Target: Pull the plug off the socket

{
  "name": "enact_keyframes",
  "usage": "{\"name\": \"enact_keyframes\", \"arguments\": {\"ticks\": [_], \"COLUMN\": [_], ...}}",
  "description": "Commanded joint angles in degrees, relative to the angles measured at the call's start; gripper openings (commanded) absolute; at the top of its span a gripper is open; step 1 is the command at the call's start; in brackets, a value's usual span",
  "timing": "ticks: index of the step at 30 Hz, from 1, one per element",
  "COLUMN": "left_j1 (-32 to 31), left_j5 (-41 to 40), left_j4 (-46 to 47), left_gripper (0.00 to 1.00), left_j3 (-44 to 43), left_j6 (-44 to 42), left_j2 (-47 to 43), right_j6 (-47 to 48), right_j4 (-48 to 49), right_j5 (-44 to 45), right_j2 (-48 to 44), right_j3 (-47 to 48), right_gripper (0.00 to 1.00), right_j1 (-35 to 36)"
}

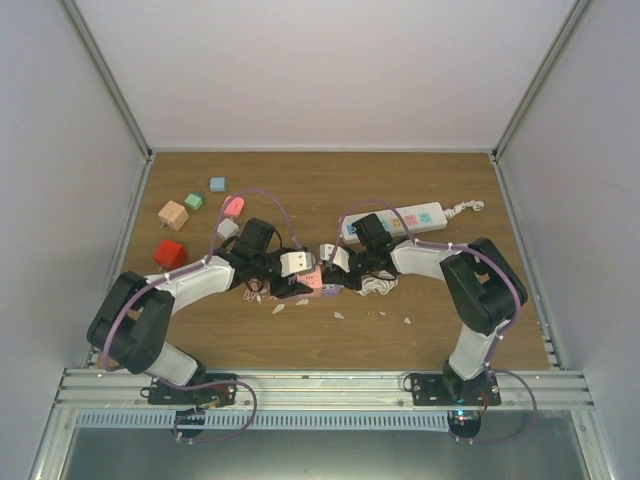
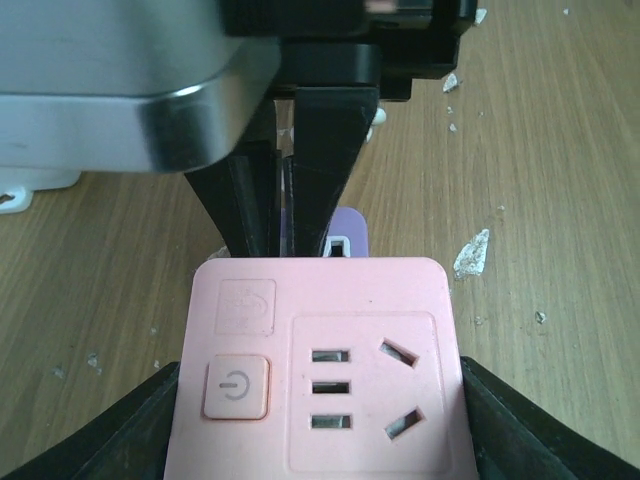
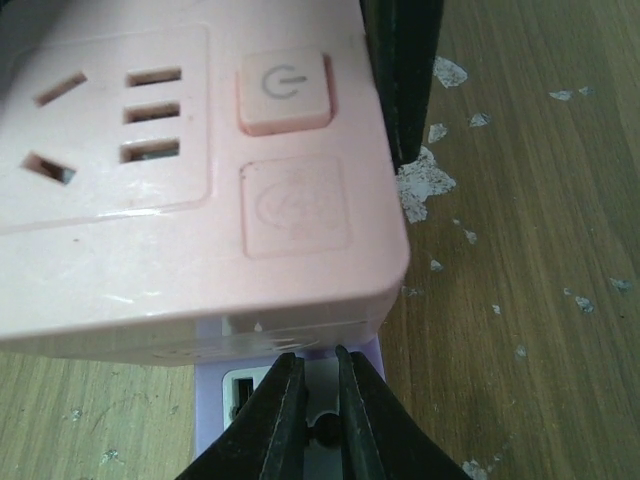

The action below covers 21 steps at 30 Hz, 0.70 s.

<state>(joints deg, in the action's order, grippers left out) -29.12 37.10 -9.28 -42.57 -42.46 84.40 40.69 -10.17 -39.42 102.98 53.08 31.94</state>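
The pink plug (image 2: pixel 320 400) was smooth, faintly glossy plastic; the table (image 2: pixel 560 150) showed matt wood grain; the socket (image 2: pixel 355 225) looked smooth lilac plastic.

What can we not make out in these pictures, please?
- Right wrist view: the socket sits mostly behind the plug and the right jaws; pins unseen.
- Top view: both arms largely cover plug and socket.
- Left wrist view: the bottom edge cuts off the plug's near end.
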Motion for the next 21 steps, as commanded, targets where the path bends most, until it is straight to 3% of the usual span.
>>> {"name": "enact_keyframes", "arguments": {"ticks": [1, 10, 21], "left_j1": [1.88, 6.24, 6.97], "left_j5": [13.6, 21.25, 15.06], "left_j4": [-0.04, -3.31, -8.03], "left_gripper": [0.23, 0.23, 0.22], "left_j3": [-5.71, -8.32, -6.19], "left_j6": [2.31, 3.08, -5.69], "left_j2": [0.0, 1.97, -1.46], "right_j6": [0.8, 0.8, -0.12], "right_j4": [-8.37, -8.06, -7.66], "right_j5": [15.75, 15.97, 15.25], "right_j2": [5.46, 5.17, 4.19], "right_j3": [-3.94, -4.26, -4.07], "right_gripper": [0.12, 0.12, 0.13], "right_j1": [-0.83, -0.83, -1.27]}}
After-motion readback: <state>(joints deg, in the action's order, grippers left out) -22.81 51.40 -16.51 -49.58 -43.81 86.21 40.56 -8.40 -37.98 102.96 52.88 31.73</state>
